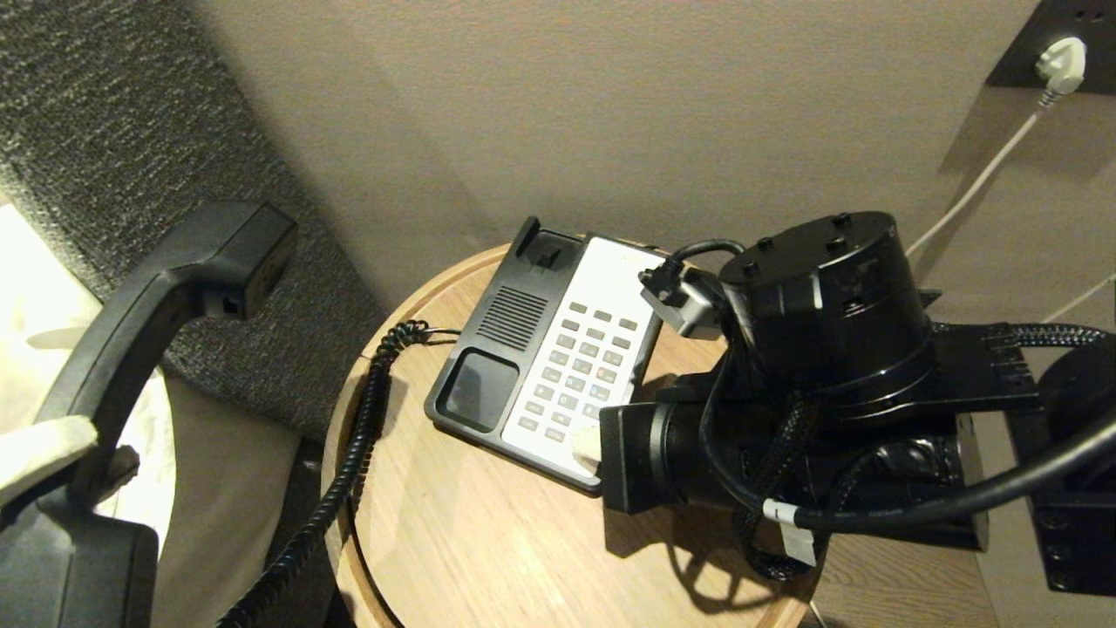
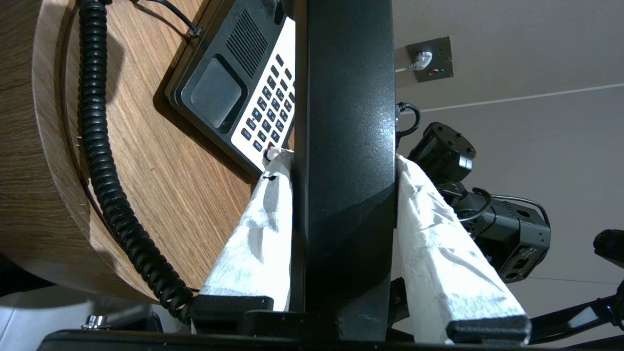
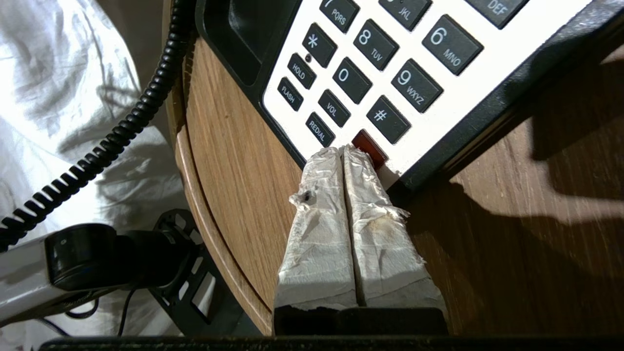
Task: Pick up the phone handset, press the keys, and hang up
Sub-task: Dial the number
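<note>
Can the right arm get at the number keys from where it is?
Probably yes. The right gripper, shut, has its fingertips at the keypad's near edge by the red key, nothing between. The left gripper holds the phone handset aside.

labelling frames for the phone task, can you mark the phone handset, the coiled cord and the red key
phone handset point(image 1: 131, 323): head view, on the curved grip below the upper end.
coiled cord point(image 1: 349, 462): head view, mid-run beside the table edge.
red key point(image 3: 369, 145): right wrist view, on its face just past the fingers.
</note>
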Motion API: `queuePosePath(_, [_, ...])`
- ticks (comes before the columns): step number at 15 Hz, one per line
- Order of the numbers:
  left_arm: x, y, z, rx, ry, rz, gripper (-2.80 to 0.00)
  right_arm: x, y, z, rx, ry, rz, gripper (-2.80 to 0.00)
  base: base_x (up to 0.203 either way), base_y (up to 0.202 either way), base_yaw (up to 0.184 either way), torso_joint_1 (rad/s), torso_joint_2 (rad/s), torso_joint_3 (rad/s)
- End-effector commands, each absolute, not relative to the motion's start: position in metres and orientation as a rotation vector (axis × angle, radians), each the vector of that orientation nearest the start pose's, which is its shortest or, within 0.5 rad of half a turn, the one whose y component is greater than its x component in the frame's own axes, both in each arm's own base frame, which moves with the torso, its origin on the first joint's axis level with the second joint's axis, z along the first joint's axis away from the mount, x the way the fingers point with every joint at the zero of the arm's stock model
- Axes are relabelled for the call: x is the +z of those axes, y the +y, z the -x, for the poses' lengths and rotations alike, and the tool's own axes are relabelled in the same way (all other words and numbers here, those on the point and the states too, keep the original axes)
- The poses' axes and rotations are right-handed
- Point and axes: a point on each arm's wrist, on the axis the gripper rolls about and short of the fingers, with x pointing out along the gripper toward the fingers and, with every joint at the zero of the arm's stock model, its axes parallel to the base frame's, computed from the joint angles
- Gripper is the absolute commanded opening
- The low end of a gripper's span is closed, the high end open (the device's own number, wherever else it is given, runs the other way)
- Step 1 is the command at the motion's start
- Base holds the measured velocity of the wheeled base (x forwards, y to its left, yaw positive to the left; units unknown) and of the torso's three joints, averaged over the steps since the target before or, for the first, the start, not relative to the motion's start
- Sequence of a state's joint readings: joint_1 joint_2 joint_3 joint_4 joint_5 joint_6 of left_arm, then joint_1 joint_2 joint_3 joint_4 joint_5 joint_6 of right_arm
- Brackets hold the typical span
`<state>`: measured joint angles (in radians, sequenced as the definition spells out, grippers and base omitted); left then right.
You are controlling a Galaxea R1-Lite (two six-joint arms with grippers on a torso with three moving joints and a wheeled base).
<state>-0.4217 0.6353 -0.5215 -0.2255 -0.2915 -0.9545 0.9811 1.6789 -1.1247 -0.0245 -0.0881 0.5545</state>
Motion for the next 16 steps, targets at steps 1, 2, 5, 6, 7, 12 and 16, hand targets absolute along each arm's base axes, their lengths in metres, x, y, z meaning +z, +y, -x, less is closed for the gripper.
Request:
queuePosePath(1, [0.245, -0.023, -0.036, -0.713, 0.237, 0.924, -2.80, 0.215, 0.256, -0.176, 0.697, 0.699, -0.226, -2.80, 0.000, 0.000, 0.000, 0.000, 0.00, 0.000])
queuePosePath(2, [0.245, -0.023, -0.036, -0.713, 0.237, 0.924, -2.80, 0.214, 0.255, -0.177, 0.694, 0.700, -0.223, -2.80, 0.000, 0.000, 0.000, 0.000, 0.00, 0.000])
queuePosePath(5, [0.245, -0.023, -0.035, -0.713, 0.236, 0.924, -2.80, 0.213, 0.254, -0.179, 0.687, 0.701, -0.216, -2.80, 0.000, 0.000, 0.000, 0.000, 0.00, 0.000])
queuePosePath(6, [0.245, -0.023, -0.035, -0.713, 0.236, 0.924, -2.80, 0.212, 0.253, -0.180, 0.686, 0.698, -0.206, -2.80, 0.000, 0.000, 0.000, 0.000, 0.00, 0.000])
queuePosePath(7, [0.244, -0.023, -0.035, -0.711, 0.237, 0.924, -2.80, 0.211, 0.252, -0.180, 0.685, 0.697, -0.201, -2.80, 0.000, 0.000, 0.000, 0.000, 0.00, 0.000])
queuePosePath(12, [0.244, -0.023, -0.035, -0.713, 0.237, 0.924, -2.80, 0.209, 0.251, -0.181, 0.678, 0.705, -0.196, -2.80, 0.000, 0.000, 0.000, 0.000, 0.00, 0.000])
queuePosePath(16, [0.244, -0.023, -0.035, -0.713, 0.237, 0.924, -2.80, 0.204, 0.248, -0.182, 0.672, 0.710, -0.173, -2.80, 0.000, 0.000, 0.000, 0.000, 0.00, 0.000])
